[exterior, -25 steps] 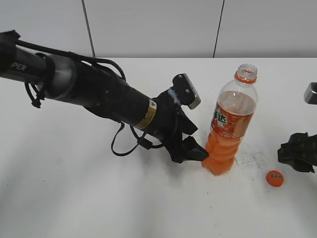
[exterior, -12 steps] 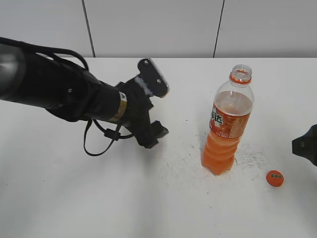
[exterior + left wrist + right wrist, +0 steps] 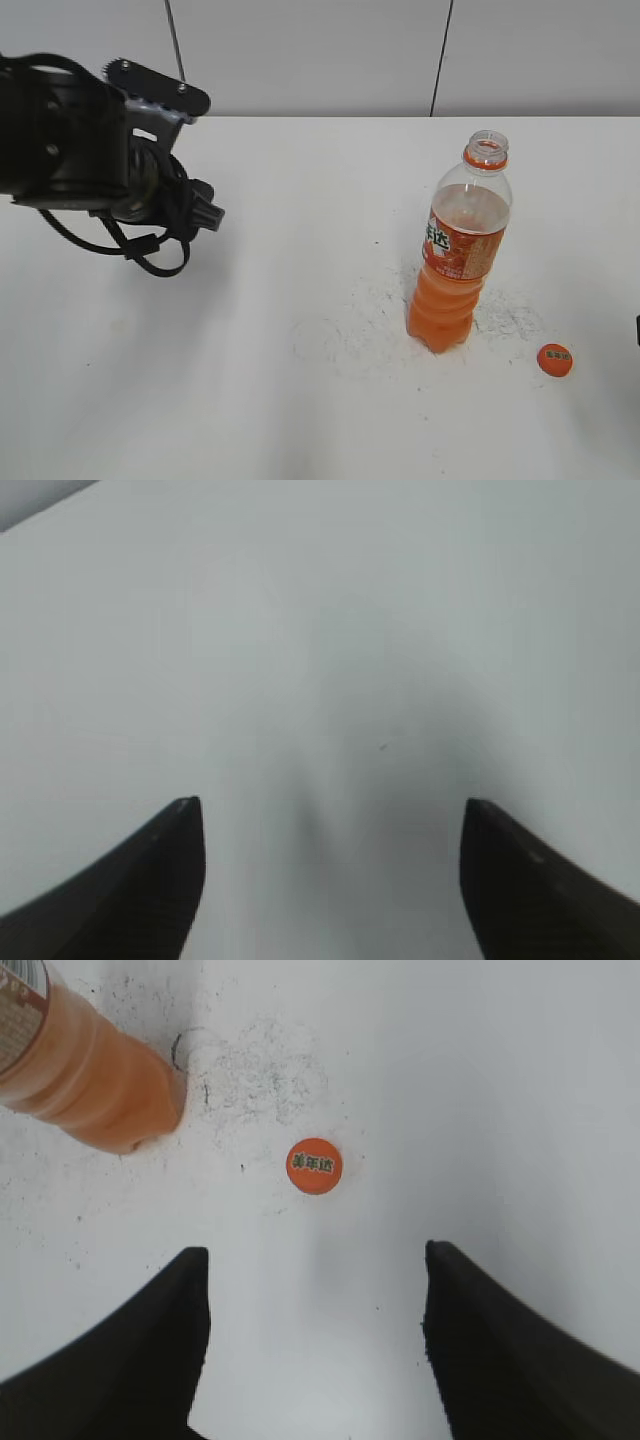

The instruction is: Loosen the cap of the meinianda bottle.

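Note:
The meinianda bottle [image 3: 460,265] stands upright on the white table, its mouth open and bare above the orange neck ring. Its lower body also shows in the right wrist view [image 3: 85,1080]. The orange cap [image 3: 554,359] lies flat on the table to the bottle's right, apart from it, and shows in the right wrist view [image 3: 314,1165] with its printed top up. My right gripper [image 3: 315,1260] is open and empty, hovering short of the cap. My left gripper [image 3: 330,815] is open and empty over bare table; its arm [image 3: 100,160] is at the far left.
The white table [image 3: 300,400] has dark scuff marks around the bottle's base [image 3: 360,320]. A grey panelled wall [image 3: 300,50] stands behind the table's far edge. My right arm shows only as a sliver at the exterior view's right edge.
My left arm has moved away from the bottle's base and pulled back far to the left and up. My right gripper has withdrawn out of the exterior view to the right. The bottle and cap stay put.

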Motion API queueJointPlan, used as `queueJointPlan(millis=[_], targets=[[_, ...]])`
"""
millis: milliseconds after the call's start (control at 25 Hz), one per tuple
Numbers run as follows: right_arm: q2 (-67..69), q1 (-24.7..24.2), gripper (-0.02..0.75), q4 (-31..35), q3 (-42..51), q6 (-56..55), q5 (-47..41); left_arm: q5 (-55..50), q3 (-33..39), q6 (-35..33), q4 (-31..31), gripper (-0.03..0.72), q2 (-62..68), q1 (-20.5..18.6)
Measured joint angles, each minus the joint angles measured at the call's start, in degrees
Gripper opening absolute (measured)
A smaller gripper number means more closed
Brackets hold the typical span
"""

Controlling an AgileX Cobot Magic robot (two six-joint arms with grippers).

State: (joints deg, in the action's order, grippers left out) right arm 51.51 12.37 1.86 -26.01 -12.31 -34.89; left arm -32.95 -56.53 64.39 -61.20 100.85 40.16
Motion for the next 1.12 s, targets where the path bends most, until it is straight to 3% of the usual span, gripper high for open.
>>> queueJointPlan(millis=[160,320,640,920,1120], targets=[[-6.1,0.0,0.493,1.4,0.0,0.6,-5.5,-8.0,0.0,-12.6,17.1,0.596,-7.0,0.5],[-10.2,0.0,0.493,3.6,-0.5,3.9,-13.3,-13.0,0.0,-24.4,27.8,0.593,-15.2,0.5],[-18.5,0.0,0.493,8.8,-5.6,12.3,-32.8,-18.1,1.5,-43.0,36.2,0.592,-34.2,0.5],[-35.6,0.0,0.493,12.6,-5.7,12.8,-34.6,-20.4,12.6,-51.0,45.2,0.575,-58.3,0.5],[-45.2,0.0,0.493,10.6,-5.7,12.9,-34.7,-24.1,18.6,-54.0,50.2,0.574,-73.8,0.7]])
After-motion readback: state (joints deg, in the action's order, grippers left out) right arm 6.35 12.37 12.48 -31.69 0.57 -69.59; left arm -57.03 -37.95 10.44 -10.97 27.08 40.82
